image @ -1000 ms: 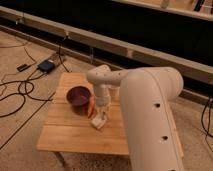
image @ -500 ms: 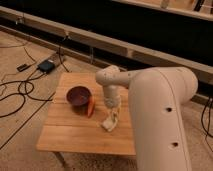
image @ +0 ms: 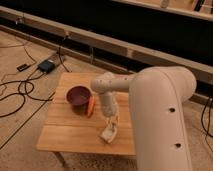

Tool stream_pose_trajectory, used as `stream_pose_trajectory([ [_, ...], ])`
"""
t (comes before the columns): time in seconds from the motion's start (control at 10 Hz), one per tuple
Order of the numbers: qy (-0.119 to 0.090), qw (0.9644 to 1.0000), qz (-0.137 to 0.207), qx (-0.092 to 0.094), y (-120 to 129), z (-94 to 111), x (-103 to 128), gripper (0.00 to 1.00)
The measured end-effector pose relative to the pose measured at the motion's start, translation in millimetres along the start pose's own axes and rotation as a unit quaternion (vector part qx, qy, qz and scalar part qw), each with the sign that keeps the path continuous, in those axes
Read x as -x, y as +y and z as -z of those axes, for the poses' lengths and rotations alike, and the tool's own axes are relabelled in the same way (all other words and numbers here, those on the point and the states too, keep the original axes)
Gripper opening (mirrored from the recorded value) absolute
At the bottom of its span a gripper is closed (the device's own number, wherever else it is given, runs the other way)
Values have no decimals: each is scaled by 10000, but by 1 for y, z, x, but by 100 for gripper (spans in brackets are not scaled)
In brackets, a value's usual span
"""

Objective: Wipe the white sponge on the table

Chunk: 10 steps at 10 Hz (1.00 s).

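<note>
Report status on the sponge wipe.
Gripper down at the white sponge. Sponge on table, near front edge. Bowl and carrot apart, not blocking.

The gripper [image: 113, 122] sits at the white sponge [image: 108, 134] near the front edge of the table [image: 60, 137]. A purple bowl [image: 78, 96] and a carrot [image: 91, 106] stand to its rear left. The front-left planks lie open.

A tan floor [image: 20, 150] strewn with black cables [image: 12, 95] and a small black box [image: 46, 65] meets a pale ledge [image: 100, 44] below a dark wall [image: 125, 22], with a light-wood table [image: 65, 132] standing on it.
</note>
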Motion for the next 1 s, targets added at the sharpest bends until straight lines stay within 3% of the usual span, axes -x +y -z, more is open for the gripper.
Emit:
stream_pose_trajectory([
  [0.2, 155, 9988, 455, -39, 35, -7, -2, 0],
  [0.5, 122, 9974, 713, 53, 65, -7, 10, 0],
  [0.7, -76, 9964, 820, 206, 89, -1, 31, 0],
  [1.0, -400, 9956, 768, 364, 99, 15, 61, 0],
])
